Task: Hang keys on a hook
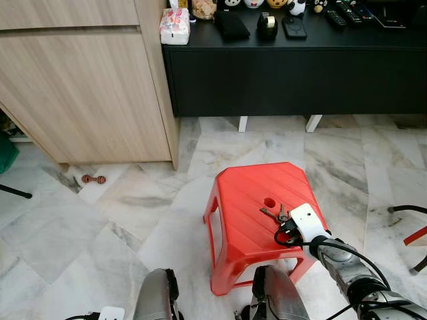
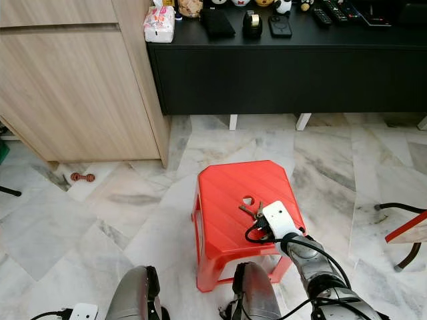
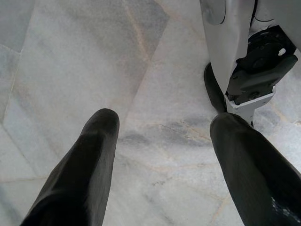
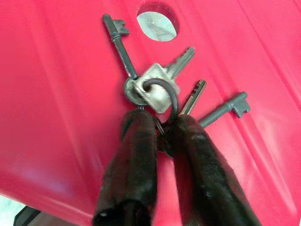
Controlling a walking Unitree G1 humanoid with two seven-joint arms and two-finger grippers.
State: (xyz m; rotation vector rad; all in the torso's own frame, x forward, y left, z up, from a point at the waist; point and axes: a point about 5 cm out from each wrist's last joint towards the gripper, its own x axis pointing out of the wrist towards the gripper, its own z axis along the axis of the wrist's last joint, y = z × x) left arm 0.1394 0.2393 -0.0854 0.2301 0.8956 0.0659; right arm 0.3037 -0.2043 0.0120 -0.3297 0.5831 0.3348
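Pick-up stage of the key-hanging task. The keys [image 4: 157, 89], a bunch of several on a ring, lie on the seat of the red stool [image 1: 248, 200], just beside the round hole [image 4: 157, 26] in its top. The right gripper [image 4: 160, 129] reaches down onto the seat from the robot's right; in the right wrist view its 2 black fingers [image 4: 134, 155] are drawn close together at the ring, apparently pinching it, though the bunch is not yet lifted and the keys lie fanned flat on the plastic. The left gripper [image 3: 162, 141] hangs idle above the marble floor [image 1: 133, 200], its 2 fingers well apart and holding nothing.

No hook can be made out among the wooden cabinet [image 1: 80, 80] and the black sideboard [image 1: 293, 67] beyond the stool. Judged next move: confirm the pinch on the ring, raise the bunch clear of the seat without letting it slip, then locate the hook and carry the ring to it.
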